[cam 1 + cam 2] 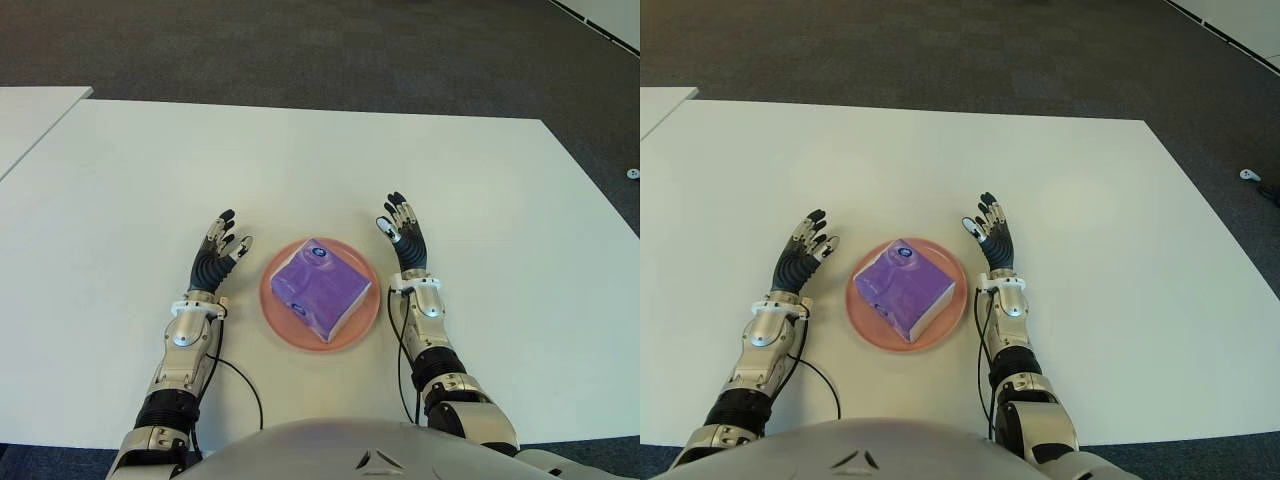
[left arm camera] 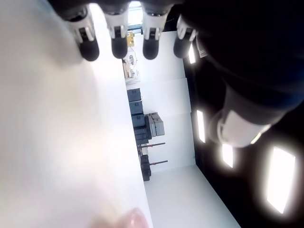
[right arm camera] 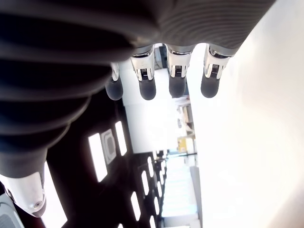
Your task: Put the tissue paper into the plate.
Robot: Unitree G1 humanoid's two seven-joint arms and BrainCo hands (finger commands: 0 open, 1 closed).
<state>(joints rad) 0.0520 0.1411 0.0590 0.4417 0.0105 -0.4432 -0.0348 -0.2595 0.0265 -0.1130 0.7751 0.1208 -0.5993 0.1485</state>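
purple tissue paper pack (image 1: 322, 288) sits inside pink plate (image 1: 276, 320) on white counter (image 1: 120, 200); left robot hand (image 1: 215, 255) and right robot hand (image 1: 404, 238) flank plate, fingers spread, holding nothing; placement looks done, next move likely just keeping hands clear

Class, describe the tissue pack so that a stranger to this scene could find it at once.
On the white table, near the robot, a pink plate lies between the open left hand and right hand. The purple tissue pack lies in it, the only purple thing.
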